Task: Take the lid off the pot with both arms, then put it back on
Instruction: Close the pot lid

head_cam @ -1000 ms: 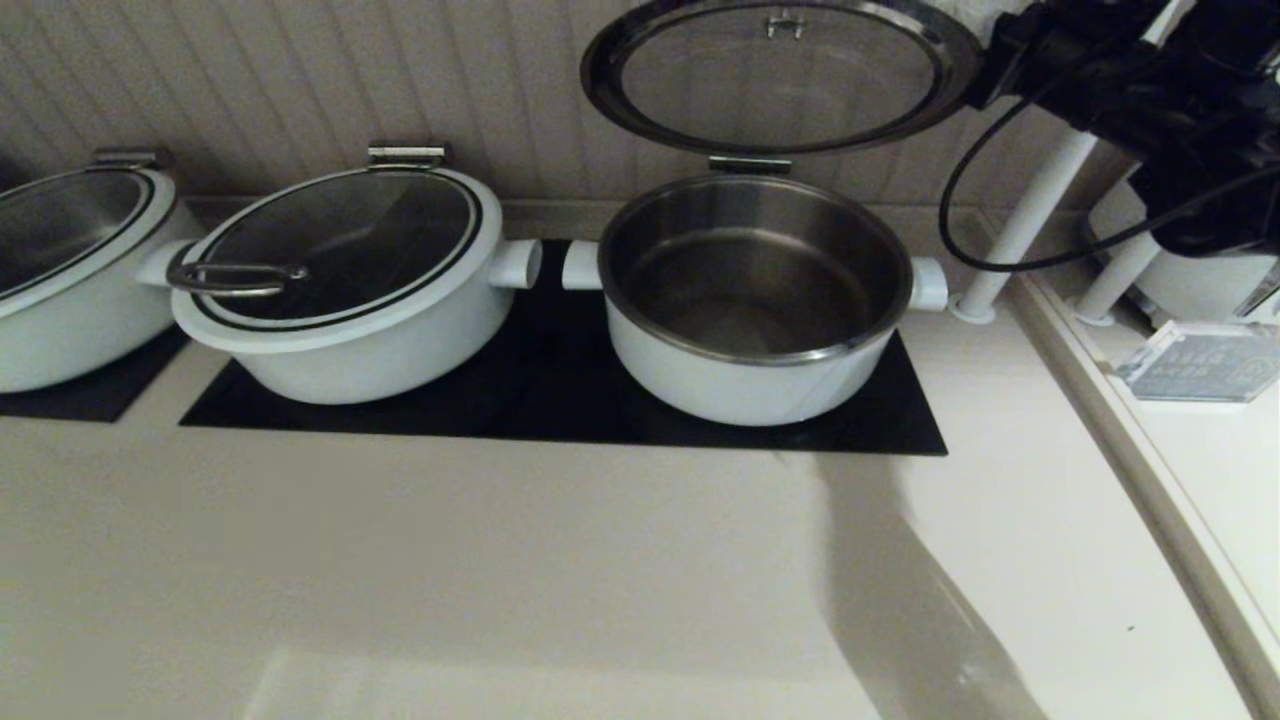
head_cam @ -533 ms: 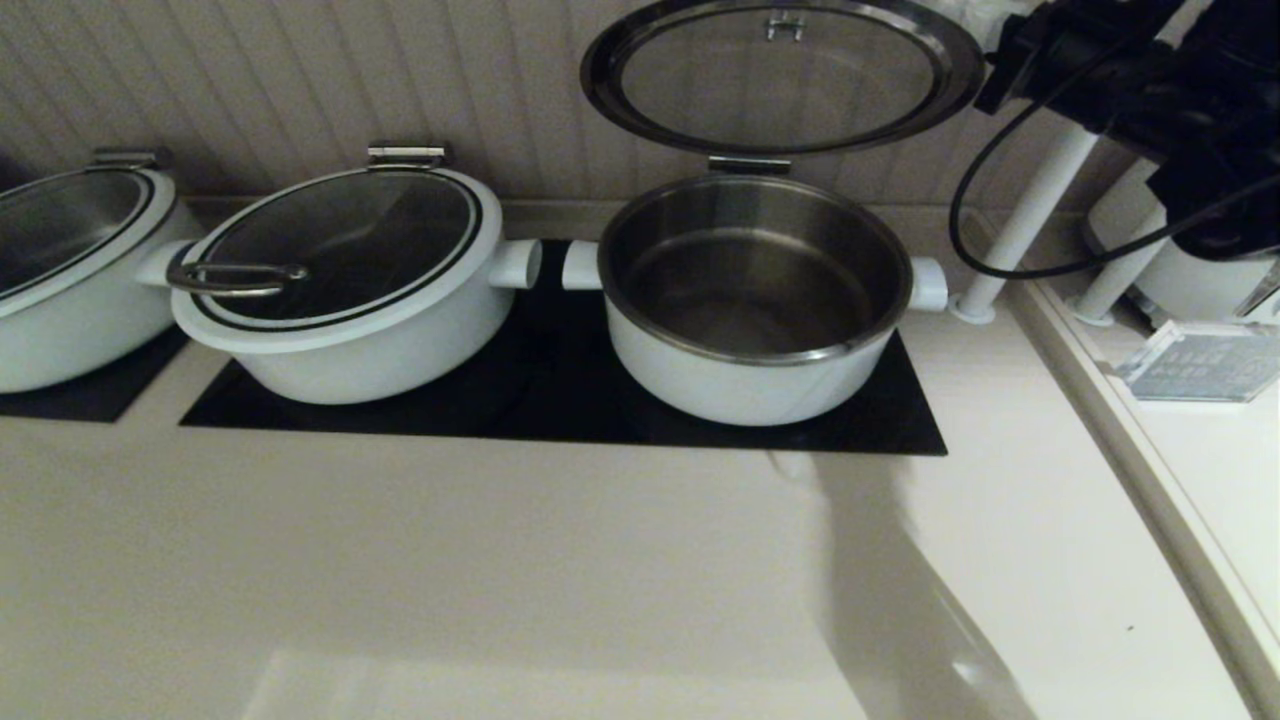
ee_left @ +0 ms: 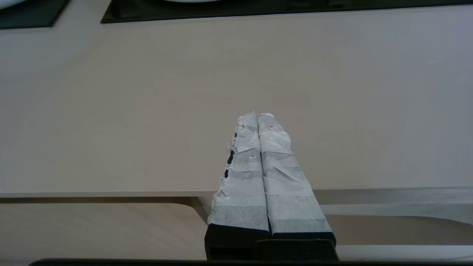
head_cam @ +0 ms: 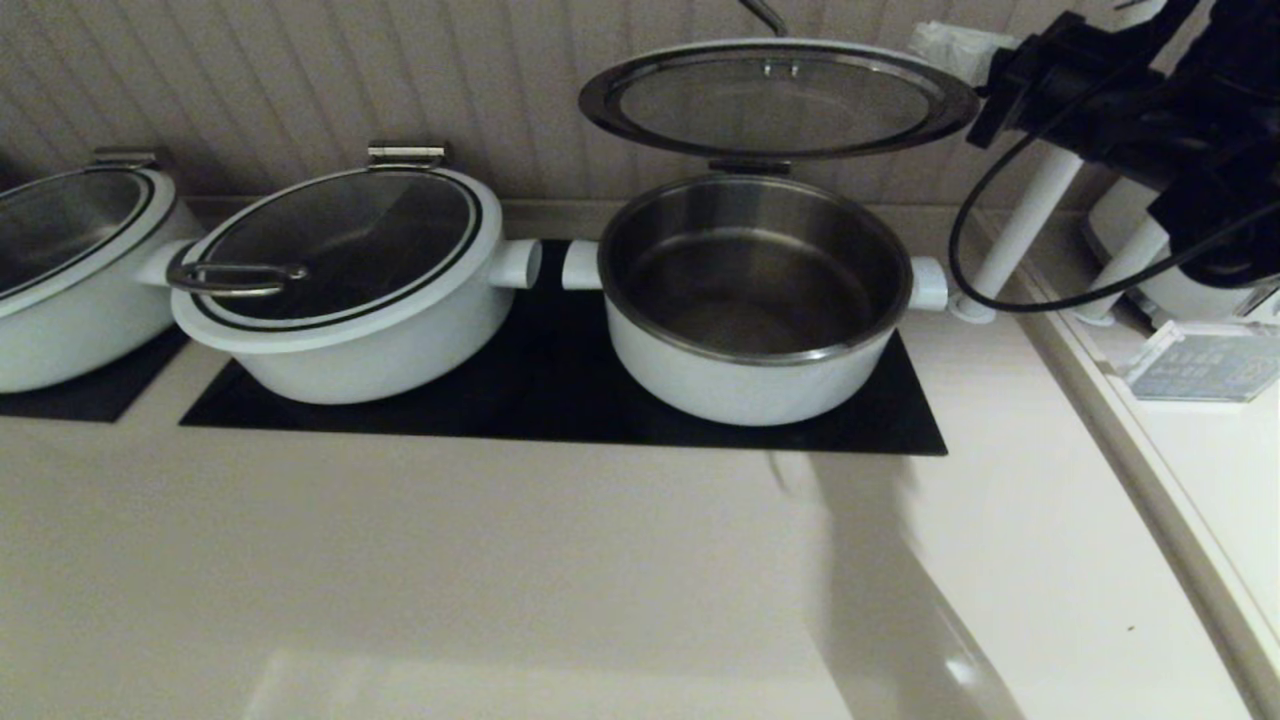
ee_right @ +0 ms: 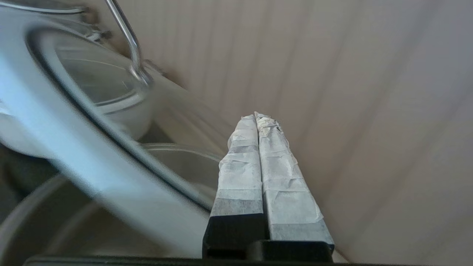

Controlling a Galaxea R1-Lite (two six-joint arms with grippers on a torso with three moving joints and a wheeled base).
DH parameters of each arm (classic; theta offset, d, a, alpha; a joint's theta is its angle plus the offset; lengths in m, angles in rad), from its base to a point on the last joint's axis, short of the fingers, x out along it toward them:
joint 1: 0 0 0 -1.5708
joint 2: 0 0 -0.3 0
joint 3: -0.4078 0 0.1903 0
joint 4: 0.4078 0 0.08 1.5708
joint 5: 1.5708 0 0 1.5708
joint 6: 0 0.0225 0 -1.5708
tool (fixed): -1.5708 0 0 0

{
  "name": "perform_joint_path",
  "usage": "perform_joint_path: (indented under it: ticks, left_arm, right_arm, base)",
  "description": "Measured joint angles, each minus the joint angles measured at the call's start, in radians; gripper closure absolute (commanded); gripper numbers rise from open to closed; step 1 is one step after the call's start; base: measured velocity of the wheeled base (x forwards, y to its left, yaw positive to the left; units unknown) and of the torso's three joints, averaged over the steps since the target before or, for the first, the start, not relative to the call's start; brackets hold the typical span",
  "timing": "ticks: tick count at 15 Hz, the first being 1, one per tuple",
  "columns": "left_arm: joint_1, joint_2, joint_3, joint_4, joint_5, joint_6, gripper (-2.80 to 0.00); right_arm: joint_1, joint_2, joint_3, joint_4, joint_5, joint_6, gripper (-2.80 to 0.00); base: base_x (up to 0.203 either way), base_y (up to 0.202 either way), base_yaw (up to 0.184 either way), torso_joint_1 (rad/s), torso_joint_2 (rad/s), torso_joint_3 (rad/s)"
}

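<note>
The pot (head_cam: pixel 750 385) is wide and white with a steel liner, and stands open on the black cooktop (head_cam: pixel 560 410). Its glass lid (head_cam: pixel 780 100) hangs raised on the rear hinge, tilted over the pot. In the right wrist view the lid's white rim (ee_right: pixel 74 155) and steel handle (ee_right: pixel 130 40) show beside my right gripper (ee_right: pixel 257 116). That gripper is shut and empty, and its white tip (head_cam: pixel 945 40) is by the lid's right edge, touching it from behind. My left gripper (ee_left: pixel 257 115) is shut and empty over the counter's front edge, out of the head view.
A second white pot (head_cam: pixel 340 330) with a loop-handled lid stands left of the open one, and a third (head_cam: pixel 60 300) at far left. White posts (head_cam: pixel 1020 230) and a raised ledge with a clear box (head_cam: pixel 1200 360) stand to the right.
The lid has swung down on its hinge from near upright to a flatter tilt over the pot. My right arm has shifted slightly right and down.
</note>
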Motion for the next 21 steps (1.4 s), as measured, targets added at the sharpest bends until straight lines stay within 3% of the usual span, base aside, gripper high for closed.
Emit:
perform_joint_path:
  ticks: [6,21]
  left_arm:
    - [0.0,0.0,0.0,0.0,0.0,0.001,0.0]
    - [0.0,0.0,0.0,0.0,0.0,0.0,0.0]
  right_arm:
    - [0.018,-0.026,0.087,-0.008,0.005,-0.033,0.0]
    - [0.038,-0.064,0.378,-0.196,0.007,-0.033,0.0]
  base:
    - [0.0,0.0,0.0,0.0,0.0,0.0]
    - [0.0,0.0,0.0,0.0,0.0,0.0]
